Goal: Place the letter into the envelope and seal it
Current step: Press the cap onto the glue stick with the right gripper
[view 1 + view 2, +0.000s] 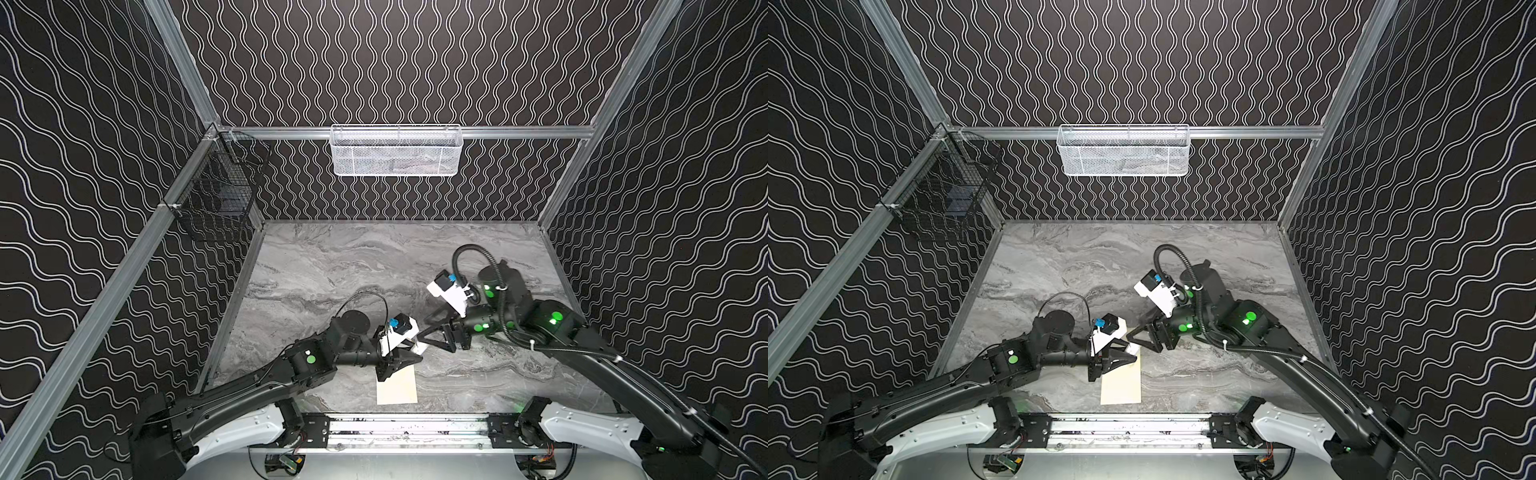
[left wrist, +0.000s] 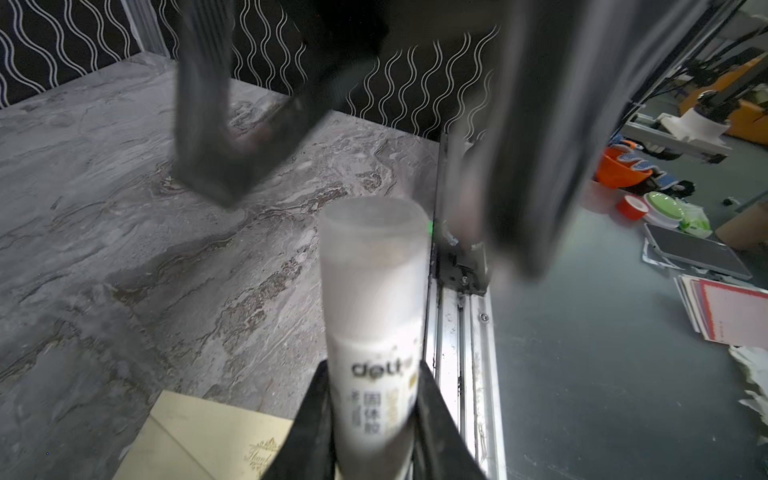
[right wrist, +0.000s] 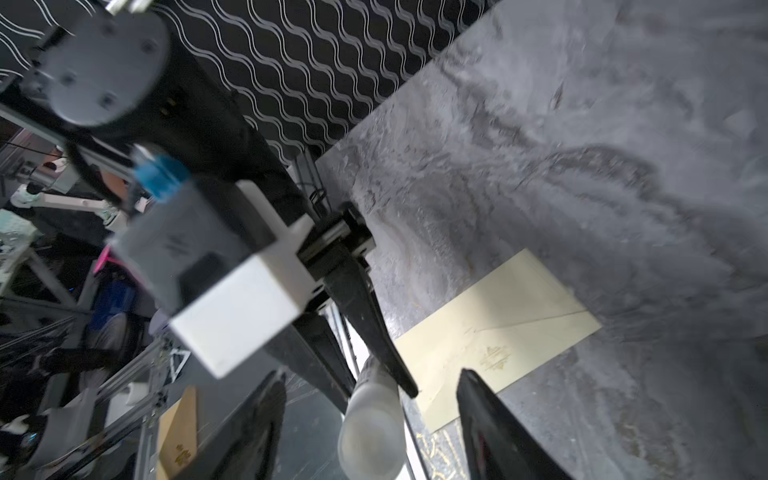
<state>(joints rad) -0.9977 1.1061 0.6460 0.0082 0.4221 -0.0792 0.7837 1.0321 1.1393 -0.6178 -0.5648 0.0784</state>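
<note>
The envelope [image 1: 397,388] is laid flat at the near edge of the table [image 1: 332,270] (its contents cannot be told). A glue stick [image 2: 374,270] is clamped by the left gripper [image 2: 372,374], and its tip is flanked by the spread jaws of the right gripper [image 3: 370,380].

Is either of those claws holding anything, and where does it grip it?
The left gripper clamps the glue stick by its labelled body; the right gripper stands open, holding nothing.

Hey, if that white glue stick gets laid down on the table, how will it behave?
Likely rolls: the glue stick is a smooth round cylinder. Probably stiff and light, since the left gripper holds it by one end.
</note>
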